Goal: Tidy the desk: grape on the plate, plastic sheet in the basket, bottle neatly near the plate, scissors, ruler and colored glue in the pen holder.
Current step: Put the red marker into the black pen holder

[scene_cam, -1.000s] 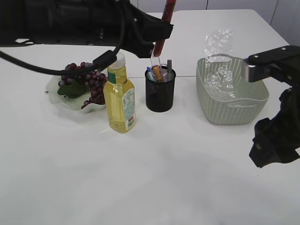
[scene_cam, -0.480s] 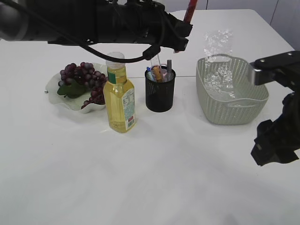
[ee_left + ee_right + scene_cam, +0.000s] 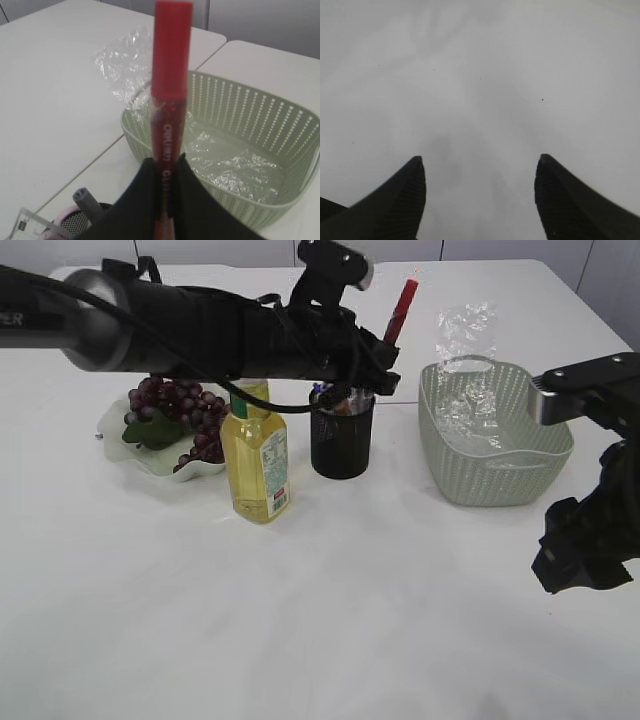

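Left gripper [image 3: 167,195] pinched on red glue pen [image 3: 169,115], cap end up and tilted toward basket [image 3: 495,455], lower end hidden behind jaws just above pen holder [image 3: 342,440]. Holder already crowded: ruler [image 3: 30,222], grey pen, pink scissor handle. Probably last glue pen going in. For a clean drop: straighten pen to vertical, aim for the free gap between contents, lower till tip is well inside rim, then release; avoid nudging bottle [image 3: 256,455] just beside. Right gripper [image 3: 480,200] wide apart, empty, over bare desk [image 3: 320,640]. Grape [image 3: 175,410] on plate [image 3: 125,445], plastic sheet [image 3: 465,335] in basket.
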Tool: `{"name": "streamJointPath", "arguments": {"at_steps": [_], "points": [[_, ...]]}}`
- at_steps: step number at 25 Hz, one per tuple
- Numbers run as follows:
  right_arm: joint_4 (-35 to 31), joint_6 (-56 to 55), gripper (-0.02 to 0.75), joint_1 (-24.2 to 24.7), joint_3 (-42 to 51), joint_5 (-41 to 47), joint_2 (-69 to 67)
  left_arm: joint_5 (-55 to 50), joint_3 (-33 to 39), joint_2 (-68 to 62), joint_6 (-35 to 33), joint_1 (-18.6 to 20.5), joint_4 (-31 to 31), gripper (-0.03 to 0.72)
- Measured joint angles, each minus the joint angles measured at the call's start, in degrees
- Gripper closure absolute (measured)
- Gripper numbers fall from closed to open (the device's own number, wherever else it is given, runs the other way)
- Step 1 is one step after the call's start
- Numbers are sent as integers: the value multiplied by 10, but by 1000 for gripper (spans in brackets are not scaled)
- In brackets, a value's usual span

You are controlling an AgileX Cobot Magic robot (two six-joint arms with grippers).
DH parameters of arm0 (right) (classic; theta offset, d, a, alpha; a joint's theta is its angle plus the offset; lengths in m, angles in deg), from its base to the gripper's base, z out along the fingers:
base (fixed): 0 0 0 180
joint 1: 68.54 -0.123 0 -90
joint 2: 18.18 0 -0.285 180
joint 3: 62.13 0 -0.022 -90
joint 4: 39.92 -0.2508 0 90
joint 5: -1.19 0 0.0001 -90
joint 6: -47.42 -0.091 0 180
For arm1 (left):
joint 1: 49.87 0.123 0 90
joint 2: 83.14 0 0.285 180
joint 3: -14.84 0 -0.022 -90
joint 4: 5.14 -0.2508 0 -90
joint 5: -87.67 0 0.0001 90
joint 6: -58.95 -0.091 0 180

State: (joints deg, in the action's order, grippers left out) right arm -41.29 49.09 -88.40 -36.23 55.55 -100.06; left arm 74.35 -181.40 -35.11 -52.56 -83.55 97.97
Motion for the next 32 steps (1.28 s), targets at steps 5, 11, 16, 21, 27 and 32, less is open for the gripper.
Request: {"name": "streamJointPath", "arguments": {"at_steps": [5,11,16,21,27,32], "points": [[0,0,237,0,0,-2,0,7,0,-19,0,0,0,653],[0,0,237,0,0,-3,0,10,-10,-20,1,11,0,653],[0,1,239,0,0,-4,0,10,-37,-29,1,18,1,653],[0,1,239,0,0,-5,0,6,-47,-50,1,18,3,653],[0,1,239,0,0,-5,0,7,-47,-63,1,18,3,653],[0,1,239,0,0,-7,0,12,-48,-71,1,18,3,650]]}}
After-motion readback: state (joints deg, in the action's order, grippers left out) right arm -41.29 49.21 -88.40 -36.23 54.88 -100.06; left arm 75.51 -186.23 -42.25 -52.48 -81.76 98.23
